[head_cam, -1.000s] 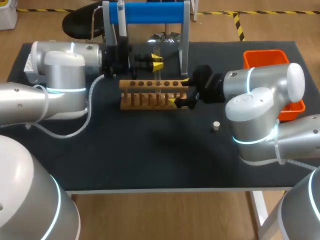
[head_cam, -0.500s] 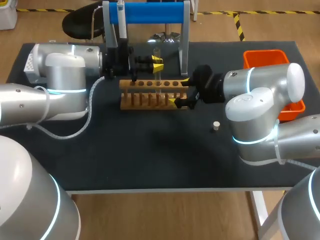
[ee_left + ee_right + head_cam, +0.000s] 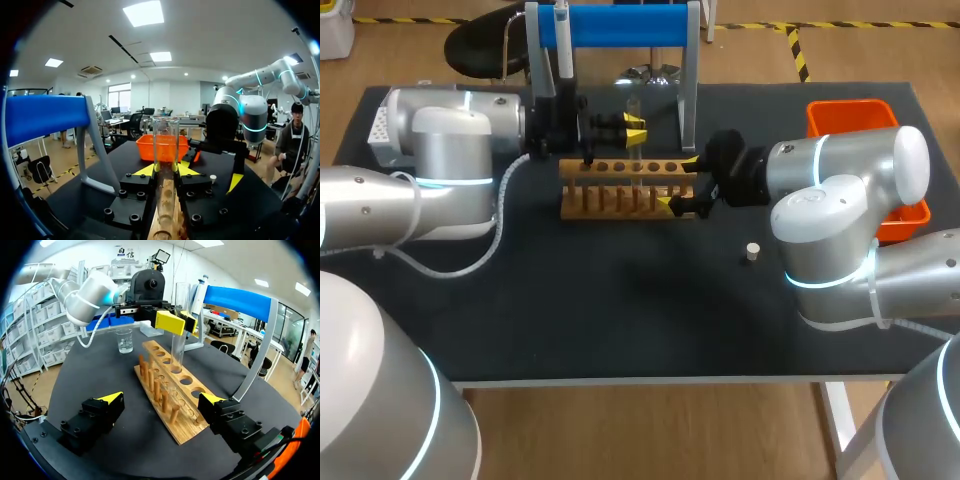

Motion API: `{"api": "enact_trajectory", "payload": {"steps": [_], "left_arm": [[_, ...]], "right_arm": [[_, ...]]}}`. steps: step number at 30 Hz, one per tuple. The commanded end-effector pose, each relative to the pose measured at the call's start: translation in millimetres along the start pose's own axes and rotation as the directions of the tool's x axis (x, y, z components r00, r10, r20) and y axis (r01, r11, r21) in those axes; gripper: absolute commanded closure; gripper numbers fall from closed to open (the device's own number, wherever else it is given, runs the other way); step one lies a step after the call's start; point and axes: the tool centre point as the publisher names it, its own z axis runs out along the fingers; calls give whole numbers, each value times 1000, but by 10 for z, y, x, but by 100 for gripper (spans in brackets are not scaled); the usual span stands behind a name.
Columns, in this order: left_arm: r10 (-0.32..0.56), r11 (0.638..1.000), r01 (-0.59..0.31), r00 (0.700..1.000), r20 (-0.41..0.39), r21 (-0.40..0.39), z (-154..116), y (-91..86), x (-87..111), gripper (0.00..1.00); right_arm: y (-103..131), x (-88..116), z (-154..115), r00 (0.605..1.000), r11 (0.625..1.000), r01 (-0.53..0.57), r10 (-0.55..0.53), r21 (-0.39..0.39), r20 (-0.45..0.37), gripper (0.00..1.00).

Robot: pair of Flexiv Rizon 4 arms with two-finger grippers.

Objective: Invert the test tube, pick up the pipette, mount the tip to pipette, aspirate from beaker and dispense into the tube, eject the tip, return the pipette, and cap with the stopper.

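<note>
A clear test tube (image 3: 634, 150) stands upright over the wooden rack (image 3: 610, 198), its lower end down at one of the rack's holes. My left gripper (image 3: 634, 126) is shut on the tube's upper part. In the left wrist view the tube (image 3: 165, 142) rises between that gripper's (image 3: 165, 169) yellow tips. My right gripper (image 3: 679, 183) is open, with its fingers on either side of the rack's right end (image 3: 185, 422). From the right wrist view the tube (image 3: 178, 330) shows in the left gripper (image 3: 175, 322). The pipette (image 3: 563, 52) hangs on the blue stand (image 3: 620, 25). The stopper (image 3: 752, 251) lies by my right arm.
An orange bin (image 3: 850, 115) sits at the table's right edge. A glass beaker (image 3: 123, 340) stands beyond the rack, near my left arm. A white box (image 3: 378, 128) is at the far left. The front half of the dark table (image 3: 620, 310) is bare.
</note>
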Motion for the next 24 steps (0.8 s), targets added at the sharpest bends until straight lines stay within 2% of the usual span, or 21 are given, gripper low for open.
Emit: {"api": "enact_trajectory", "payload": {"steps": [1,24], "left_arm": [[-3,1000,3,1000,-7,4,18,35,-25,100],[-16,1000,16,1000,-14,8,45,113,-45,100]], "right_arm": [[4,-6,-10,1000,1000,0,1,2,-3,0],[4,-6,-10,1000,1000,0,1,2,-3,0]]}}
